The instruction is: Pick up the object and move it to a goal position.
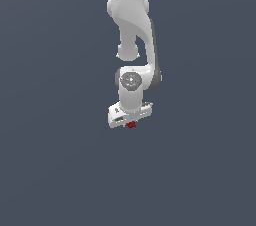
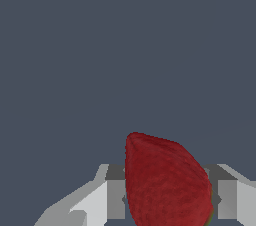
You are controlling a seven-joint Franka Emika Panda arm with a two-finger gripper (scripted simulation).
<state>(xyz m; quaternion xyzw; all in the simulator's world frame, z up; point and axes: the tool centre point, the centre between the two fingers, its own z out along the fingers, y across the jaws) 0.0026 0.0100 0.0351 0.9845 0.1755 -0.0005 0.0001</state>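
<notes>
Hanging from the white arm [image 1: 131,35], the gripper [image 1: 130,122] points down over the grey floor [image 1: 50,170]. In the wrist view its two fingers [image 2: 116,197] flank and clamp the dark-red strawberry [image 2: 165,182] (a green trace at its base), left and right.

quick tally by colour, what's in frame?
Dark red: 1, strawberry, sitting between the fingers
White: 1, arm with gripper
Total: 2
</notes>
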